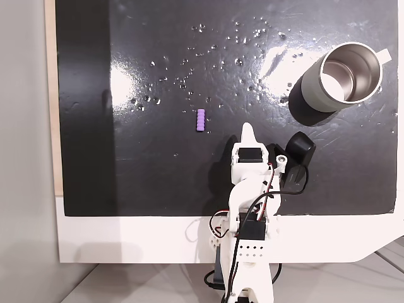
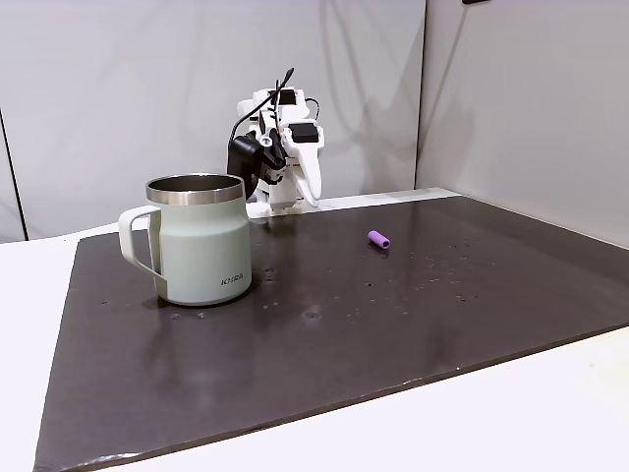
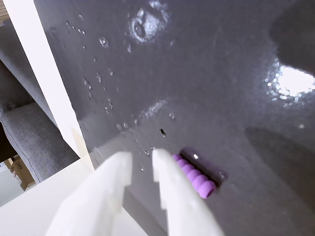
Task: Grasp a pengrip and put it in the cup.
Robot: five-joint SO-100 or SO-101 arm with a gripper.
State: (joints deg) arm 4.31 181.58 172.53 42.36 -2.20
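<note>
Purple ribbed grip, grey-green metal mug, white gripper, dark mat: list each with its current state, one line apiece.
Small light-purple ribbed pengrip: lying on its side on the mat, free, apart from the mug.
Grey-green metal cup with steel rim: upright, open-topped, looks empty from above.
White two-finger gripper: jaws slightly apart, holding nothing, hanging above the mat just beside the pengrip.
Dark glossy mat: flat, speckled with small droplets or specks.

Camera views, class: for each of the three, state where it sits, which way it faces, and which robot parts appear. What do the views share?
A fixed view: overhead, looking down; white arm at bottom.
A fixed view: low at the table's far side, facing the arm behind the grey-green metal cup.
Wrist view: on the arm, looking down past slightly parted jaws.
Shared: the small light-purple ribbed pengrip on the black mat.
</note>
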